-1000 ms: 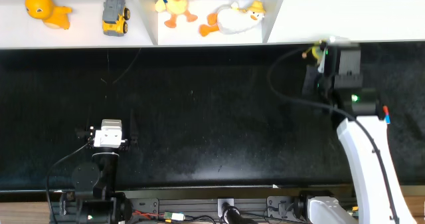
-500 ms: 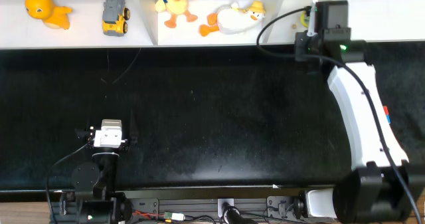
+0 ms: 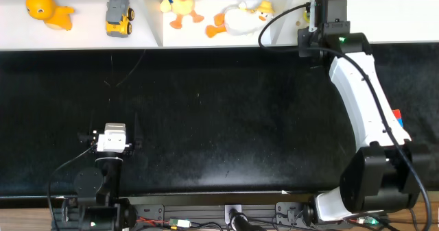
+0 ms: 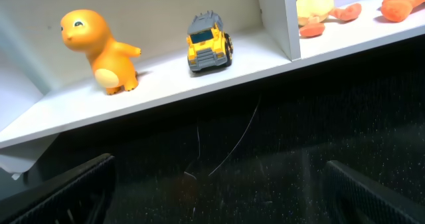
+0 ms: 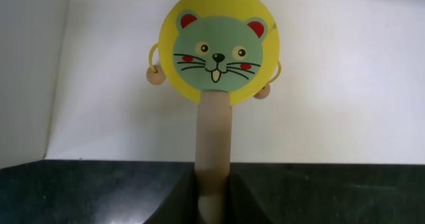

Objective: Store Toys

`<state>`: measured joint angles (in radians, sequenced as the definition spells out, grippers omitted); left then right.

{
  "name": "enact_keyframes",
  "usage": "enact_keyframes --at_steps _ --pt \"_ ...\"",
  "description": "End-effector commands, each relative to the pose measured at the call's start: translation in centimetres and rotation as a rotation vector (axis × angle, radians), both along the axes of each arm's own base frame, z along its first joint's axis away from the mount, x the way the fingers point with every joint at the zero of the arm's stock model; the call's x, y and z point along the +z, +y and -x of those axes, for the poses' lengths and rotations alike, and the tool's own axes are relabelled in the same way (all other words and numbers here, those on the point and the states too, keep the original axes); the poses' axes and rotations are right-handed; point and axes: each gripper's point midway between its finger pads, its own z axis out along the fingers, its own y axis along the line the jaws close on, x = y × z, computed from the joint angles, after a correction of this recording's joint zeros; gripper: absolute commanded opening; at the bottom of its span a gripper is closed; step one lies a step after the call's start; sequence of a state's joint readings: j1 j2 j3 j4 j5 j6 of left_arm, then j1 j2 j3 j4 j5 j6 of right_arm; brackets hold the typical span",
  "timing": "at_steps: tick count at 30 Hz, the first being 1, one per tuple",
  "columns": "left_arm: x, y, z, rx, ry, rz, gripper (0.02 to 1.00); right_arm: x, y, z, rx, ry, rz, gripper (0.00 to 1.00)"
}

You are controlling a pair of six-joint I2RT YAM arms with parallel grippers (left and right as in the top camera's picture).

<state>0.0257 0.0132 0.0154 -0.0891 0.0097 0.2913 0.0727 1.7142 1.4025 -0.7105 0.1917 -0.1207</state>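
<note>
Rattle drum [image 5: 219,48] (yellow disc, green cat face, a little wooden bead on each side) is in the right gripper [image 5: 212,194], whose fingers are clamped tight on its wooden handle. It's held at the far right of the scene, at the rightmost compartment of the white shelf [image 3: 398,15], though whether it's touching the shelf floor is hard to call. Left gripper [image 3: 113,138] sits at the near left over the black table [image 3: 219,114], fingers spread wide with nothing between them. Other toys on the shelf: orange critter [image 4: 99,51] and yellow truck [image 4: 209,43] in the far-left compartment, and a duck plush [image 3: 182,5] plus a white duck plush [image 3: 240,18] in the middle one.
</note>
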Motion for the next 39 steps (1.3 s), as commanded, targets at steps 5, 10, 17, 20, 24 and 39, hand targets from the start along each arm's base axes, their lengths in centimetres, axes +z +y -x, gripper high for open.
enact_keyframes --at_steps 5,10,17,20,24,39 --pt "0.0 0.1 0.0 0.007 -0.007 0.01 0.998 1.7 -1.1 -2.1 -0.016 -0.08 0.021 0.051" --pt "0.0 0.1 0.0 0.007 -0.007 0.01 0.998 2.0 -1.4 -2.7 -0.018 -0.109 0.023 0.047" --pt "0.0 0.1 0.0 0.007 -0.007 0.009 0.998 0.9 -1.7 -3.5 -0.009 -0.1 0.037 0.045" --pt "0.0 0.1 0.0 0.007 -0.007 0.009 0.998 0.2 -1.9 -4.0 -0.016 -0.1 0.037 0.049" --pt "0.0 0.1 0.0 0.007 -0.007 0.009 0.998 -0.3 -2.3 -4.5 -0.022 -0.105 0.034 0.051" --pt "0.0 0.1 0.0 0.007 -0.007 0.009 0.998 -1.9 -1.6 -5.8 0.008 -0.112 -0.013 0.058"
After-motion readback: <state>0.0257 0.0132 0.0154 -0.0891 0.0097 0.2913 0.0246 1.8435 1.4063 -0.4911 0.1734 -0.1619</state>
